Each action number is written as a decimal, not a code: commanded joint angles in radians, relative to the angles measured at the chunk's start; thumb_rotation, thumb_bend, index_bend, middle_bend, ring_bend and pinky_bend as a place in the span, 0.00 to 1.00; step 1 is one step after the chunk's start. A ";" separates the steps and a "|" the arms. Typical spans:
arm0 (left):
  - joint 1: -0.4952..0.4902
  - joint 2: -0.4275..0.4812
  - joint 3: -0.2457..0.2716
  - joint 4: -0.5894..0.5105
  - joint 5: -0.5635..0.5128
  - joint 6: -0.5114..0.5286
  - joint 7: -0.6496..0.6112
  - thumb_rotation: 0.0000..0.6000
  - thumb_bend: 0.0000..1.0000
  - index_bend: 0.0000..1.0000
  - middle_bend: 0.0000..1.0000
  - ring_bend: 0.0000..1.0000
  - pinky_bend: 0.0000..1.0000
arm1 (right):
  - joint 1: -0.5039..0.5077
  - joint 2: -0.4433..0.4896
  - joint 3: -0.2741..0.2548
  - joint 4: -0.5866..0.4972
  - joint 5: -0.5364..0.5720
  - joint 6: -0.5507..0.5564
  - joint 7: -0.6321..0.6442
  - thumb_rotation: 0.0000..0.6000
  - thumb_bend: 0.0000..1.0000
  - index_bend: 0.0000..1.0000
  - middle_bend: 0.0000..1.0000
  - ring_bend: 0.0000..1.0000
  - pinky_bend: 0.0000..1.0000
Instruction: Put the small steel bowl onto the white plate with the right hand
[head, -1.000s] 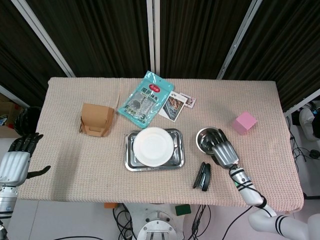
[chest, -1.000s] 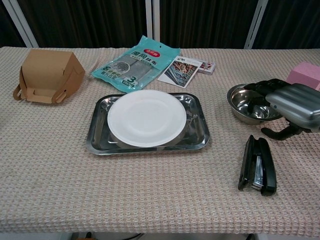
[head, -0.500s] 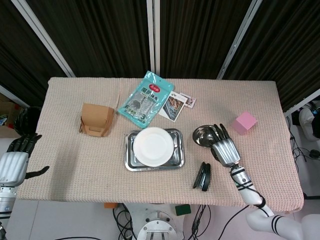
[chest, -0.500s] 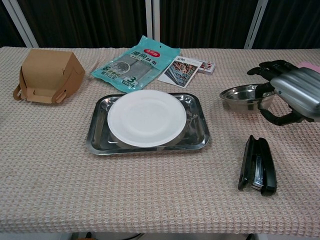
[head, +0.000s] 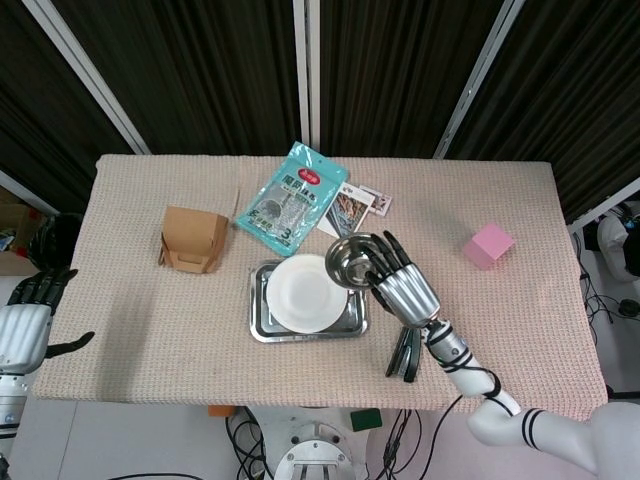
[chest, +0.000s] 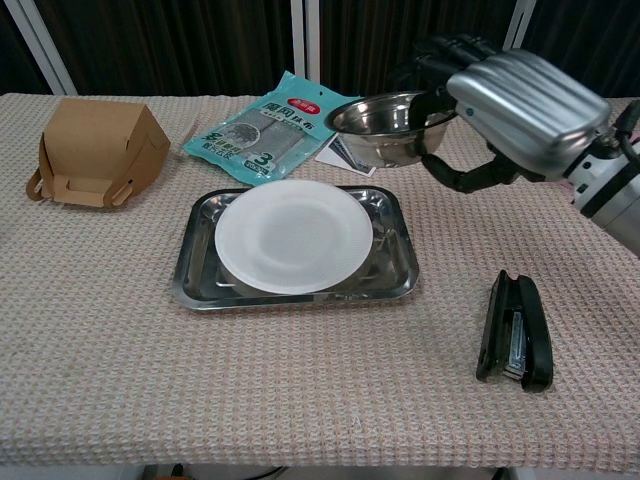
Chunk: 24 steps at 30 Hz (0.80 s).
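Facing up: small steel bowl (chest: 385, 124), airborne

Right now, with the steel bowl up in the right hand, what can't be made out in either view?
- Head view: the right hand covers the top of the black stapler.
- Chest view: the small steel bowl hides much of the picture card behind it.
- Both views: the white round plate covers most of the steel tray's floor.
- Head view: the left hand sits at the frame edge; the chest view misses it.
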<state>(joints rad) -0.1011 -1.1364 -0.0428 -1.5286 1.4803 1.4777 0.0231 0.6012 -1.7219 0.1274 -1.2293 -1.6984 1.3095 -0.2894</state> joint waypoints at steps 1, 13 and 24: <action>0.002 0.002 0.001 -0.001 -0.005 -0.004 0.002 0.87 0.04 0.14 0.14 0.10 0.16 | 0.049 -0.077 0.011 0.044 -0.005 -0.050 -0.023 1.00 0.62 1.00 0.13 0.00 0.00; 0.002 0.009 -0.001 0.018 -0.020 -0.020 -0.026 0.95 0.04 0.15 0.14 0.10 0.16 | 0.126 -0.245 0.012 0.228 0.016 -0.104 0.022 1.00 0.62 1.00 0.13 0.00 0.00; 0.003 0.002 0.001 0.027 -0.017 -0.022 -0.027 0.96 0.04 0.15 0.14 0.10 0.16 | 0.171 -0.304 -0.013 0.344 0.013 -0.128 0.088 1.00 0.59 0.99 0.14 0.00 0.00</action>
<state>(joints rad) -0.0986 -1.1347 -0.0422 -1.5021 1.4635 1.4553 -0.0037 0.7685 -2.0225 0.1182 -0.8899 -1.6847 1.1834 -0.2040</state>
